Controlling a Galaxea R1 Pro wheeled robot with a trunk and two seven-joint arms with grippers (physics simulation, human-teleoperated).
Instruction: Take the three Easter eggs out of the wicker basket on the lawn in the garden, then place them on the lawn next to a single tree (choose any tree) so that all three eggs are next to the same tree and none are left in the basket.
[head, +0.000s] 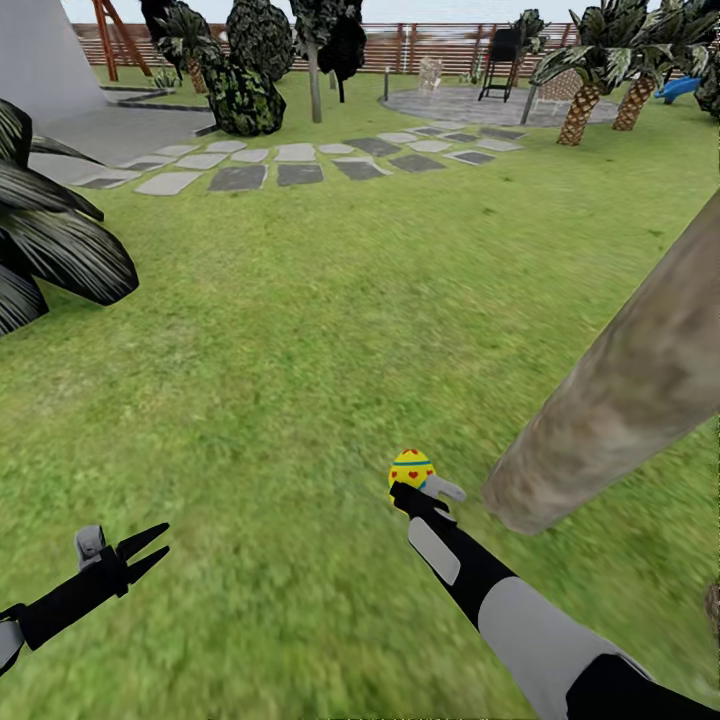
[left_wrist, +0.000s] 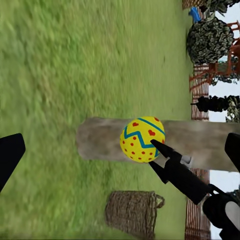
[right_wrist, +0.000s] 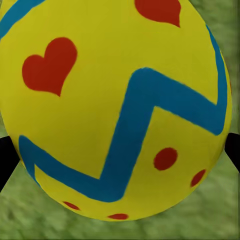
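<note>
Easter egg (right_wrist: 115, 105) held in right gripper (head: 420, 490) jaws beside tree trunk (head: 620, 390) | smooth, rounded, judged slippery; widest girth advised | left gripper (head: 140, 550) jaws parted, empty.

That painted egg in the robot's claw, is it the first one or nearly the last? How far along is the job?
In hand: the right gripper holds one yellow egg with blue zigzag and red hearts beside the grey-brown tree trunk, above the green lawn. The left gripper is open and empty. No eggs show on the grass by the trunk. The brown wicker basket stands nearby, but its inside is hidden, so the count left is unclear.
</note>
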